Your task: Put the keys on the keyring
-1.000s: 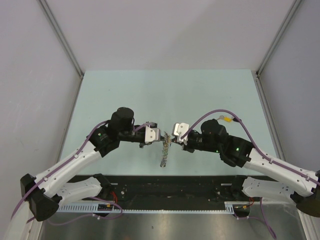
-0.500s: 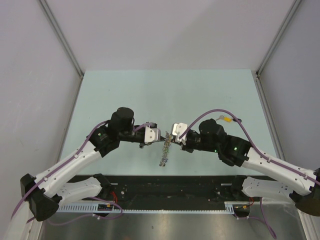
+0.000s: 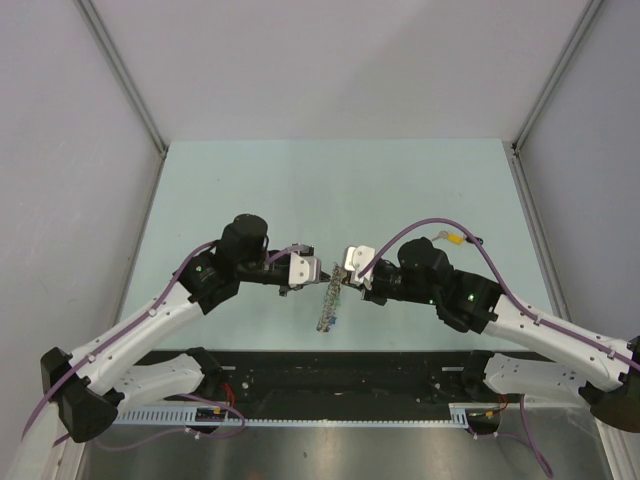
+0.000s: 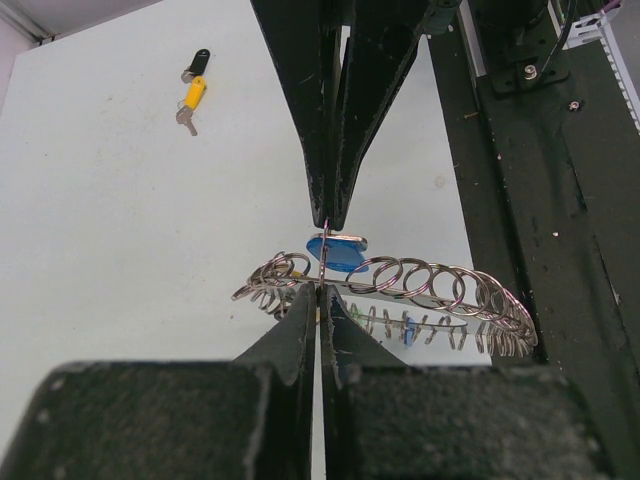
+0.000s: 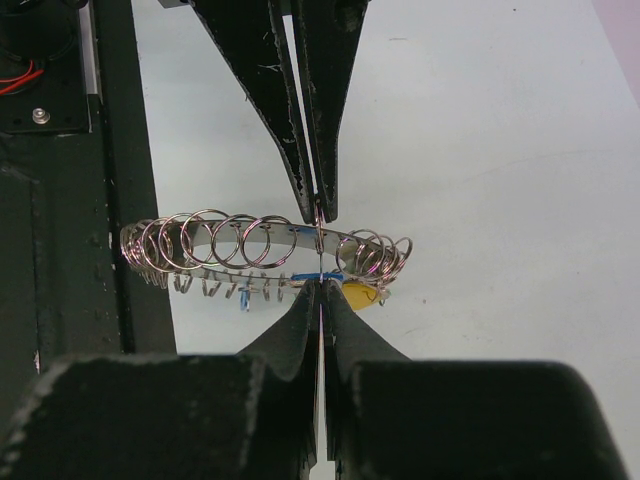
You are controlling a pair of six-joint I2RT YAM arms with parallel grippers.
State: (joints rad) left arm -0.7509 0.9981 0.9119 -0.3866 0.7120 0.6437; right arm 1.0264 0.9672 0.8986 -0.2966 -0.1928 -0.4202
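Observation:
The keyring [image 4: 420, 283] [image 3: 327, 300] is a curved metal band strung with several small split rings, held up in the air between my two grippers. My left gripper [image 4: 322, 290] is shut on one thin ring of the keyring, seen edge-on. Facing it tip to tip, my right gripper [image 5: 320, 285] is shut on that same ring. A yellow-headed key [image 5: 361, 296] hangs from the band's end. Two loose keys, one yellow [image 4: 193, 94] and one black [image 4: 198, 63], lie on the table farther off.
The black base plate [image 4: 540, 200] at the table's near edge runs under one end of the keyring. The pale green table top [image 3: 330, 190] stretches behind the arms. A purple cable [image 3: 430, 225] loops over the right arm.
My right gripper has stayed in place, and the hanging keyring has swung slightly. Both grippers stay shut.

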